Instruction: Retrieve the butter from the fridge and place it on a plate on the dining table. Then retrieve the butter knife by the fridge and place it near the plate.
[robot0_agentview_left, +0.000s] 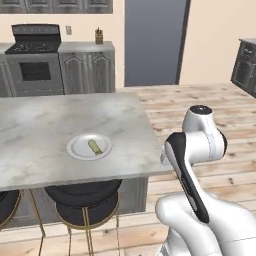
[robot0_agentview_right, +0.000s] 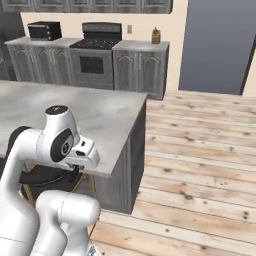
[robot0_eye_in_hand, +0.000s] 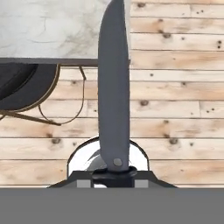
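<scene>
The long grey-white marbled counter (robot0_agentview_left: 45, 130) carried the round white plate (robot0_agentview_left: 75, 148), with the pale olive butter stick (robot0_agentview_left: 95, 146) on it. In the hand view, the claw (robot0_eye_in_hand: 113, 174) was clenched on the slim grey-bladed butter knife (robot0_eye_in_hand: 113, 87), above the wooden floor (robot0_eye_in_hand: 183, 96) beside the counter's edge.

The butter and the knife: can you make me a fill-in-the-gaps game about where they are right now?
1. The butter lies on the round white ____ on the dining table.
2. The pincer is shut on the butter ____, blade pointing away from the hand.
3. Under the table's edge stands a black-cushioned ____ with gold legs.
4. The floor below the knife is made of ____ planks.

Missing words: plate; knife; stool; wooden
</scene>
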